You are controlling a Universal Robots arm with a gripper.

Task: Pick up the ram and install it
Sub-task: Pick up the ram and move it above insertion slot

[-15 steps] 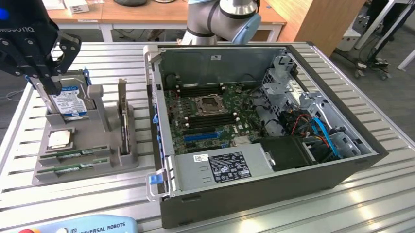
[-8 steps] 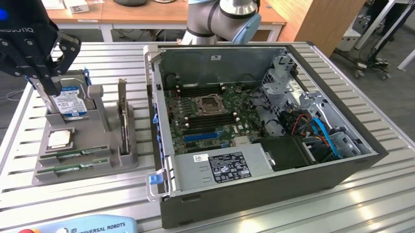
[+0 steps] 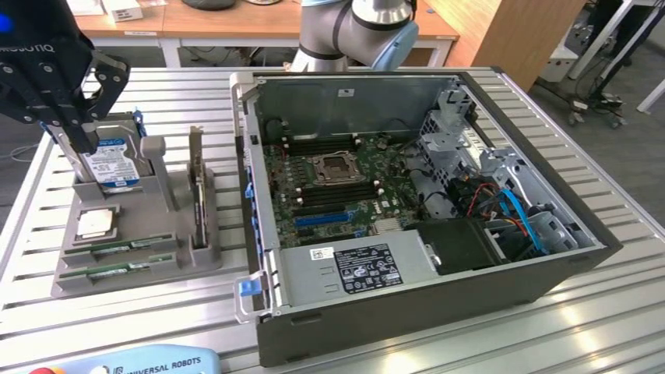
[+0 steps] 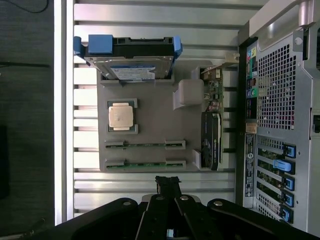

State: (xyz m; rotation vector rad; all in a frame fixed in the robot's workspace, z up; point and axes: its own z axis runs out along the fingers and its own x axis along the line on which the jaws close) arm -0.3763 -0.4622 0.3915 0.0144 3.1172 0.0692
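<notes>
Our end effector [image 3: 73,132] hangs in the air at the exterior view's left with its fingers pressed together, pinching nothing. In the wrist view the closed end effector [image 4: 167,181] sits off the edge of the grey holder [image 4: 155,120], on the side where the ram lies, apart from everything in it.

The ram is in the holder as two like green sticks, each on edge in its own slot, side by side. We see the first ram stick [image 4: 145,145] next to the processor [image 4: 121,116], and the second ram stick [image 4: 145,163] just beyond it, nearest the holder's edge. In the exterior view the first ram stick [image 3: 120,248] and the second ram stick [image 3: 114,269] lie at the near end of the holder [image 3: 167,222].

The hard drive [image 3: 109,164] stands upright at the holder's far end, and a card [image 3: 195,187] stands on edge along the side by the computer case [image 3: 416,296]. The case lies open on the slatted desk [image 3: 582,312], its motherboard [image 3: 343,179] facing up. The long slots beside the socket look bare, though we cannot be sure from this angle.
</notes>
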